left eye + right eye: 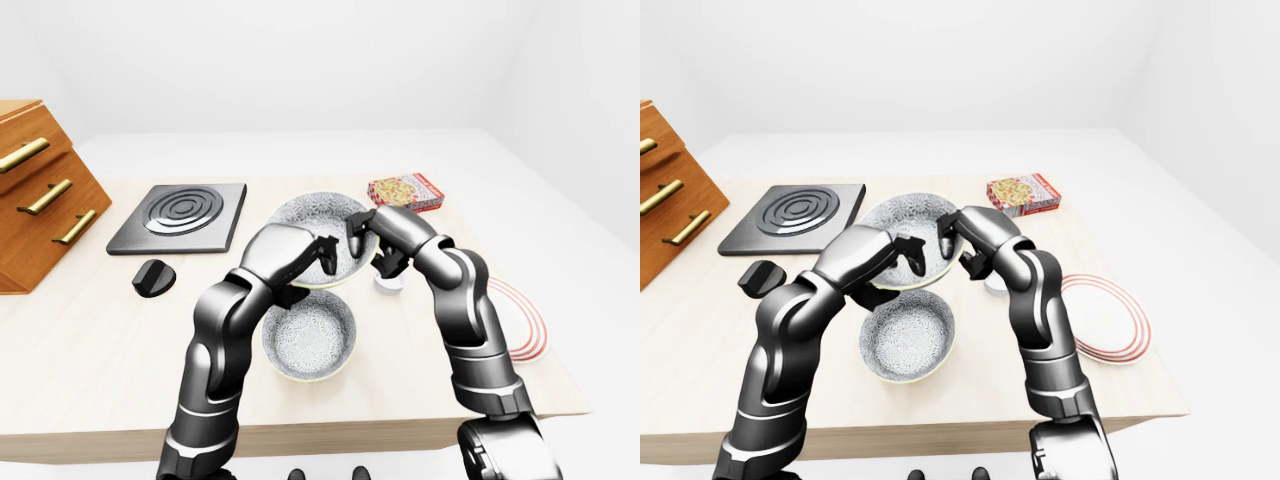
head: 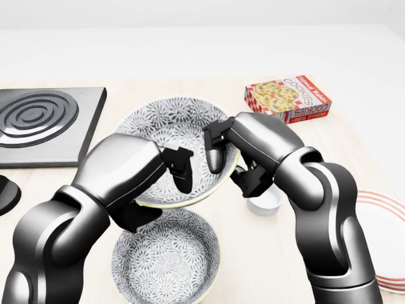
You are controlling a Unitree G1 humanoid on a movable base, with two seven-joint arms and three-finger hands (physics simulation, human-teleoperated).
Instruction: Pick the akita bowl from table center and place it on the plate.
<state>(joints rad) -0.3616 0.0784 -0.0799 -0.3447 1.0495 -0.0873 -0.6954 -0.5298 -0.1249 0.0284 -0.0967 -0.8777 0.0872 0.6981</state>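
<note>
So the akita bowl (image 2: pixel 166 123) looks to be up off the counter (image 2: pixel 266 253), tipped a bit toward the bottom of the head view, with both hands on it. The left hand (image 2: pixel 123 171) pinches the left rim, two of its fingers (image 2: pixel 182 170) hooked inside and the thumb underneath. The right hand (image 2: pixel 253 149) does the same on the right rim, with a dark finger (image 2: pixel 214 153) over the edge. The plate (image 1: pixel 1110 325) is well off to the right in the right-eye view, so my guess is this is the carry phase, maybe a handover to the right hand, since the left one probably can't reach that far. If it were me, I'd level the bowl first; a tilted rim pinch seems like a slip waiting to happen. Then lift straight up before going sideways, because the second bowl (image 2: pixel 168 259) sits right below and the small white cup (image 2: pixel 269 202) is just beside the right hand, easy to clip. I'd only release the left pinch once the right one feels solid, then set it down in the middle of the plate.
</note>
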